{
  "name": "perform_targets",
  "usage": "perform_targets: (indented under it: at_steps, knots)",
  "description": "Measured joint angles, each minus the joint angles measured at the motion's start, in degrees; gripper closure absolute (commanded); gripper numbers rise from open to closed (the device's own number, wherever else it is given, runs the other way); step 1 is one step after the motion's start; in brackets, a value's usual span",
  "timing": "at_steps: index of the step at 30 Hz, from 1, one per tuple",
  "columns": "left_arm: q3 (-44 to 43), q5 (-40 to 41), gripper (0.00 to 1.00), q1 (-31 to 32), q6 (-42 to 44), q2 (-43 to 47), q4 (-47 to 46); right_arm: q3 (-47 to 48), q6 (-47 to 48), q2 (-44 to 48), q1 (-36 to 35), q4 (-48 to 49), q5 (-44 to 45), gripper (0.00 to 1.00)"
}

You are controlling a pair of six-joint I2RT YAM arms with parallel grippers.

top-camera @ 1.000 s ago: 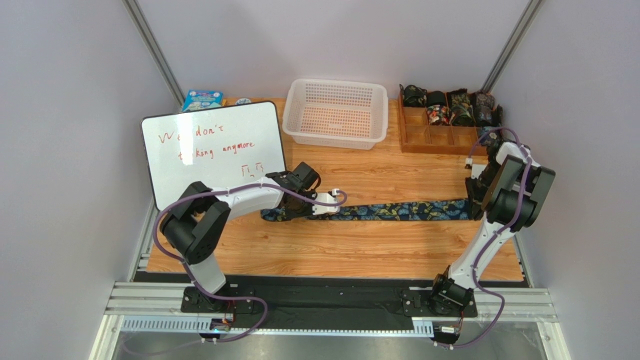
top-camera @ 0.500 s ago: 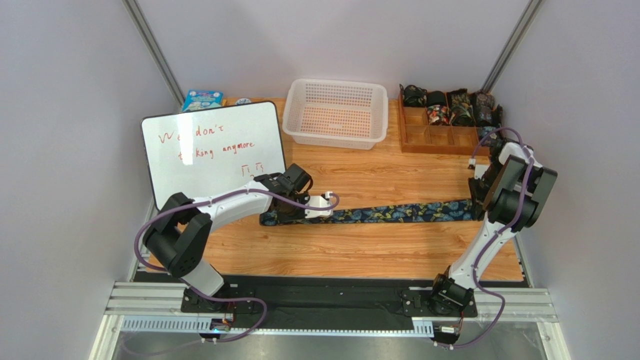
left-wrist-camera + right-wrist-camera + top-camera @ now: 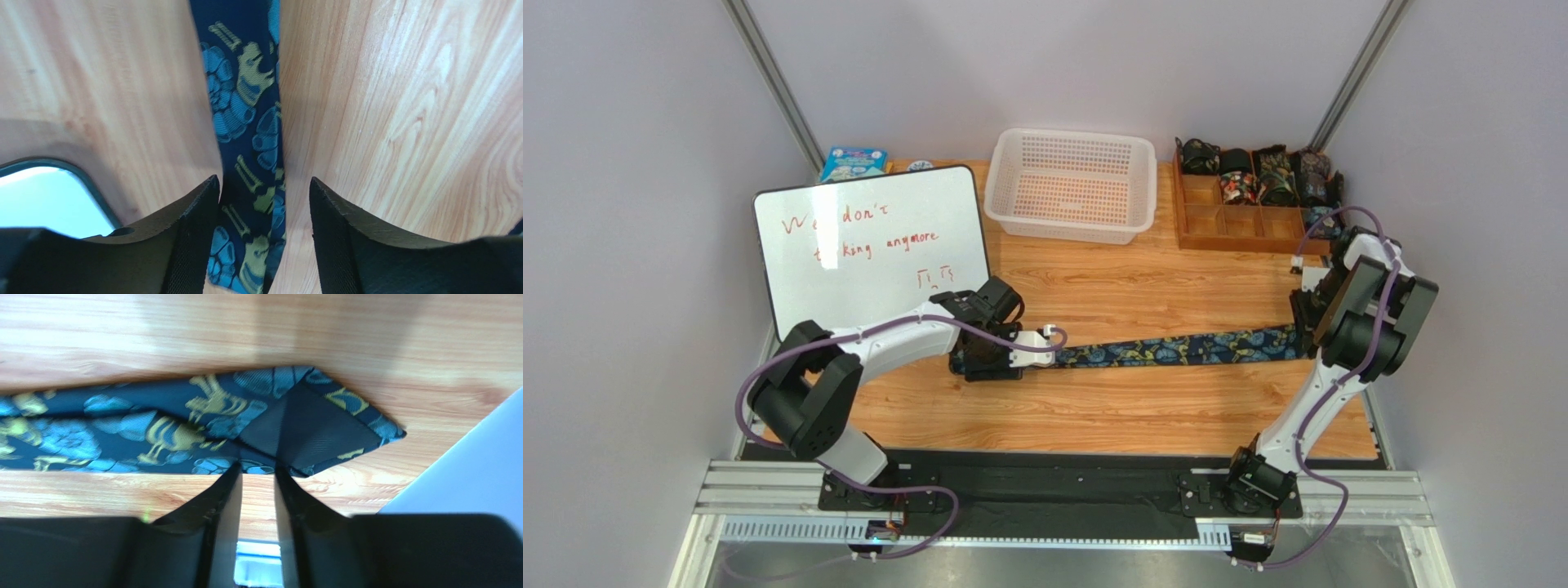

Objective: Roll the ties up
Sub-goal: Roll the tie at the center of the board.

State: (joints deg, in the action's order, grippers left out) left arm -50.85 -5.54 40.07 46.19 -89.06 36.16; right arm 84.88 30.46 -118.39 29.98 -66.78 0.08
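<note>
Black tie (image 3: pixel 248 141) straddled by left tool (image 3: pixel 264 187); right tool (image 3: pixel 258 468) at pointed end

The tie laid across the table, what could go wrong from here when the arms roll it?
The left gripper straddles the tie open, and the cloth lies off-centre between its fingers, so a roll may start crooked. The right gripper meets only the edge of the wide end, so it may slip. The whiteboard corner sits close and could get nudged.

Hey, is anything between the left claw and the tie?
Nothing visible. The open left claw already straddles the tie, which lies flat on the table.
</note>
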Motion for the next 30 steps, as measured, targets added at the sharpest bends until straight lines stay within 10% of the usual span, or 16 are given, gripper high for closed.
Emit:
perform_targets:
  at_steps: [13, 30]
  knots:
    - [-4.2, -1.0, 0.60, -2.4, -2.6, 5.1, 2.2, 0.2, 1.9, 13.0, -9.6, -1.2, -11.5, 0.65]
    - [4.0, 4.0, 0.66, -6.3, -3.4, 2.8, 1.7, -3.4, -3.8, 2.2, -17.2, 1.9, -10.0, 0.71]
